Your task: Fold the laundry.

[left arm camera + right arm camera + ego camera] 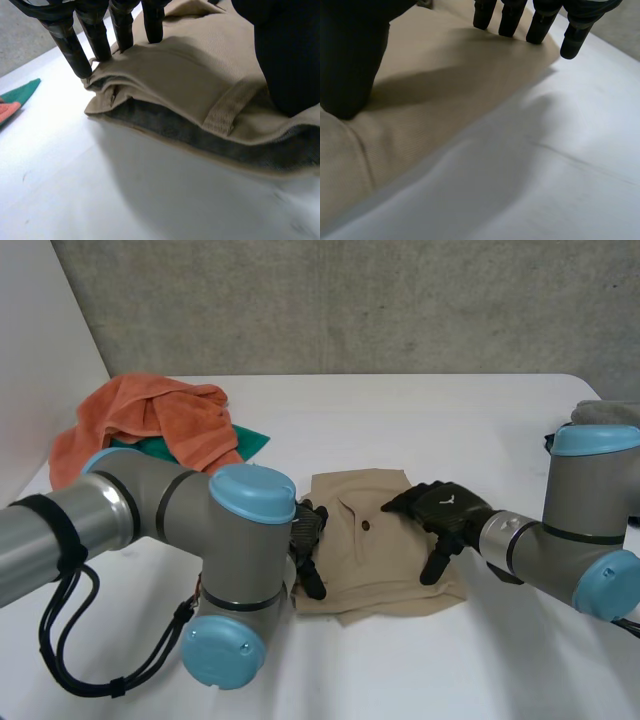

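A folded tan garment [375, 560] with a dark button lies on the white table [420, 420] between my two hands. My left hand [308, 535] rests on its left edge, fingers [100, 40] straight and pressing down on the top layer [200, 80]. My right hand [445, 512] lies flat on the garment's right part, thumb down on the cloth. In the right wrist view its straight fingers [512, 17] touch the tan cloth [430, 95] near a corner. Neither hand pinches the fabric.
A heap of orange cloth [150, 425] over a green piece [250, 440] sits at the table's back left. A grey cloth [605, 412] lies at the right edge. The left arm's wrist joint stands to the front left of the garment. A grey wall rises behind.
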